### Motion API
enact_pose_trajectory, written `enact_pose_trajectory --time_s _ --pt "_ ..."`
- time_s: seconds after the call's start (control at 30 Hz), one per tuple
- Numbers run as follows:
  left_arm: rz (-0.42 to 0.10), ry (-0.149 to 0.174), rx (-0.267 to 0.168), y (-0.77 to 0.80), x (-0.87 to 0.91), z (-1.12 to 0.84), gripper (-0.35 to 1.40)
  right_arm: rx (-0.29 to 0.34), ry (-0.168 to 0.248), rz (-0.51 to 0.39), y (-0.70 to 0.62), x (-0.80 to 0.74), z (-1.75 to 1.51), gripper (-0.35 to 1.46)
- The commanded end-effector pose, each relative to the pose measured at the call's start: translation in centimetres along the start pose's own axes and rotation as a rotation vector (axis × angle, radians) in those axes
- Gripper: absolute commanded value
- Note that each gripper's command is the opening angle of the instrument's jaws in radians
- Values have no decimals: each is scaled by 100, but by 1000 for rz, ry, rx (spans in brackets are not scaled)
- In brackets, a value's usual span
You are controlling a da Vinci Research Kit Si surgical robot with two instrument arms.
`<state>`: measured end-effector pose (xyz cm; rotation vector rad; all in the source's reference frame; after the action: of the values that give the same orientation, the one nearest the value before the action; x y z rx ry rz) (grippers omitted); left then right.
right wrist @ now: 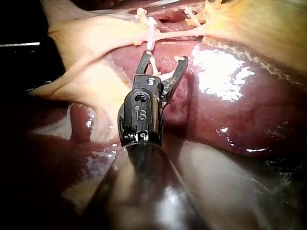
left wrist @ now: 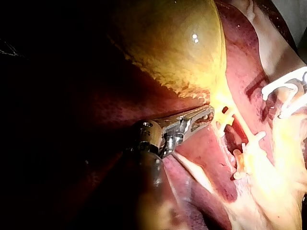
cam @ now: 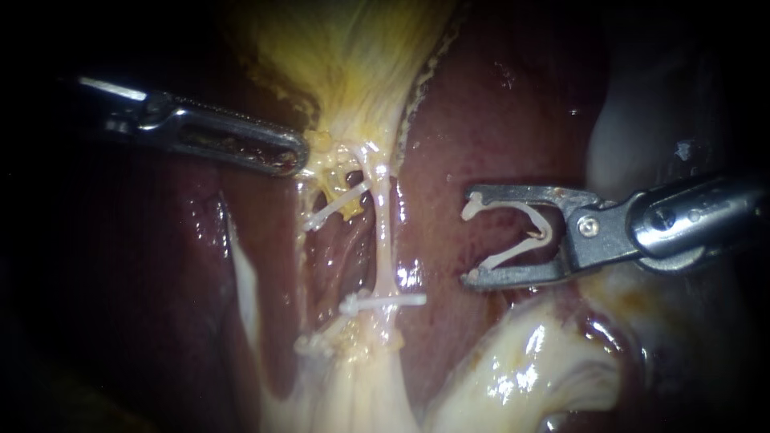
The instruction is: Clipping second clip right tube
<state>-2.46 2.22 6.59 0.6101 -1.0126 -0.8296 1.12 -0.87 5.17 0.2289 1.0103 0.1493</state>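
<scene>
The right tube (cam: 385, 248) is a pale cord running down from the yellow gallbladder (cam: 353, 56). A white clip (cam: 387, 303) sits across its lower part. Another white clip (cam: 337, 204) crosses the thinner left tube beside it. My right instrument (cam: 469, 236) stands to the right of the tube, apart from it, over the liver (cam: 497, 120). Its jaws stand wide and hold an unclosed white clip (cam: 525, 232) between them. My left instrument (cam: 298, 156) has its jaws shut on tissue at the gallbladder's neck (left wrist: 213, 103). The right wrist view shows the right instrument (right wrist: 164, 57) just short of the tube (right wrist: 158, 36).
Pale fatty tissue (cam: 529, 361) bulges below the right instrument. Dark red liver (cam: 265, 265) lies left of the tubes, with a narrow window (cam: 345, 256) between the two tubes. A further white clip (cam: 313, 345) lies low on the left.
</scene>
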Motion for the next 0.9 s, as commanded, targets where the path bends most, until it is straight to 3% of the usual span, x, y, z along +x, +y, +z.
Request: enact_pose_trajectory --time_s 0.03,0.2,0.37,0.53,0.67,0.9 --pt "0 0 1 -1 0 0 -35 3 1 0 0 0 0 50" --pt "-1 3 8 -6 -2 -14 -35 9 2 0 -1 1 1 50" --pt "-11 -7 -10 -11 -27 -58 -35 20 5 -1 -2 0 3 50" --pt "23 -28 -43 -10 -49 -93 -35 33 17 -6 -3 3 5 50" --pt "29 -30 -50 -11 -52 -96 -35 47 26 30 -5 6 11 50" --pt "27 -33 -58 -19 -53 -91 -35 95 84 252 -6 17 41 50"
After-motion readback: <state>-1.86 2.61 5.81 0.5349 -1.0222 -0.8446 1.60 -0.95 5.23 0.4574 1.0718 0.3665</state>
